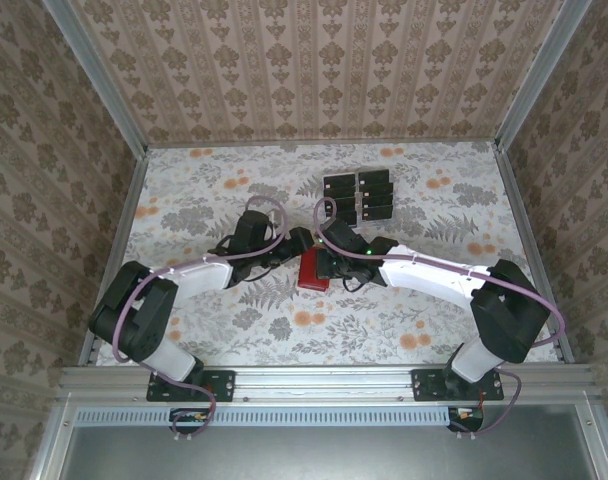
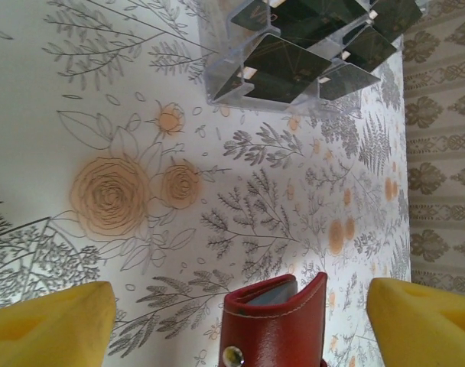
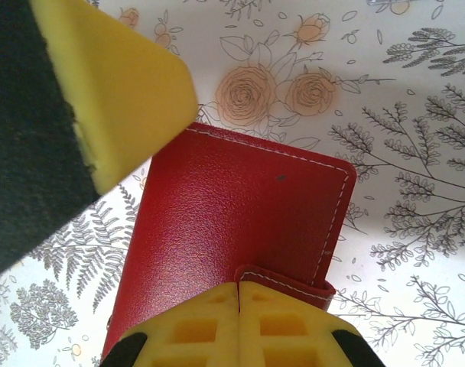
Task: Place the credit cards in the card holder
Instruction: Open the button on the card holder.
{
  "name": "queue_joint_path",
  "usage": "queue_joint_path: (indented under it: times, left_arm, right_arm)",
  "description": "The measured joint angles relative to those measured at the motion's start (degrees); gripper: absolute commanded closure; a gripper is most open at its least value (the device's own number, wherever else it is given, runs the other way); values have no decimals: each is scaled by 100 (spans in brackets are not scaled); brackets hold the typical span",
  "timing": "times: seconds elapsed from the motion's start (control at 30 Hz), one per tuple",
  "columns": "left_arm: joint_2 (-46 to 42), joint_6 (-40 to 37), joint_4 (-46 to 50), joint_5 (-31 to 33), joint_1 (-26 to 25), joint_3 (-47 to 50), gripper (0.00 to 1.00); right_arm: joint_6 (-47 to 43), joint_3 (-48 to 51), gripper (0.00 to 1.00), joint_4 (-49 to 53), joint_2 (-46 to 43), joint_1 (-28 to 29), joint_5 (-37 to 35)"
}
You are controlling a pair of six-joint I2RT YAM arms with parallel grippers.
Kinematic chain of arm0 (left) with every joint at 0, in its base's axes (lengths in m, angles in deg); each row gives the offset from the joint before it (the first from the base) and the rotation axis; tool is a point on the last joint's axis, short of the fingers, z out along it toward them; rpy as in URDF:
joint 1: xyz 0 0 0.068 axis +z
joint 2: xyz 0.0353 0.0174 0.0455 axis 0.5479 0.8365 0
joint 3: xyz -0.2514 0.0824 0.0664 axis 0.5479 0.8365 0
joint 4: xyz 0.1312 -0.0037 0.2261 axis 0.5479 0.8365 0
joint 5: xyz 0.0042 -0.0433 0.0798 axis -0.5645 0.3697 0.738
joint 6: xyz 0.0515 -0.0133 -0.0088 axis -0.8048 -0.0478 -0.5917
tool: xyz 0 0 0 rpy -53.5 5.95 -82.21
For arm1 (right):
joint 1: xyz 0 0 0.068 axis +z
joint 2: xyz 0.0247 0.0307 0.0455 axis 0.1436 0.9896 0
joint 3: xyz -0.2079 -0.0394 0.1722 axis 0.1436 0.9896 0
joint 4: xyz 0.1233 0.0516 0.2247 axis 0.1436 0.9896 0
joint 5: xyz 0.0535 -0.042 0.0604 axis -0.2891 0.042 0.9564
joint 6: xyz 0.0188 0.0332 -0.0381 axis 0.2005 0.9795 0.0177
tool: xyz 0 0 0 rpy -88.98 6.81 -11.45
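Note:
The red card holder [image 1: 310, 272] is held above the flowered table just near of the middle. In the right wrist view its closed red cover [image 3: 232, 206] faces up. My right gripper [image 3: 239, 294] is shut, and the pads meet on the small flap at the holder's near edge. My left gripper [image 2: 242, 306] is open; its yellow fingers [image 2: 49, 325] stand wide on either side of the card holder [image 2: 274, 325] without touching it. The holder's snap and paler inside show there. Several dark credit cards [image 1: 359, 196] sit in a clear plastic stand [image 2: 294, 53] farther back.
The two arms meet over the holder, the left gripper [image 1: 302, 243] just behind the right gripper [image 1: 329, 265]. A left finger [image 3: 118, 84] looms at the upper left of the right wrist view. Patterned walls with metal rails [image 1: 114, 100] enclose the table.

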Motion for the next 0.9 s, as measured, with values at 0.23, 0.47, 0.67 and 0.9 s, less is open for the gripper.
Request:
queue_joint_path:
  times: [0.23,0.47,0.67,0.9]
  left_arm:
    - [192,223,-494,-61,-170,127,54]
    - [417,356,-938,-173,-227,170,100]
    - [435,374,-1215,-223,-284,177,100]
    - [431,262,-1252,-20,-264,323,100]
  right_arm:
    - [20,-2,100,-52,-7,0,37]
    - [20,28,100,-66,-28,-39,37]
    - [68,431,100,-278,-435,-225,127]
    - [184,859,100,-289,-804,-579,184]
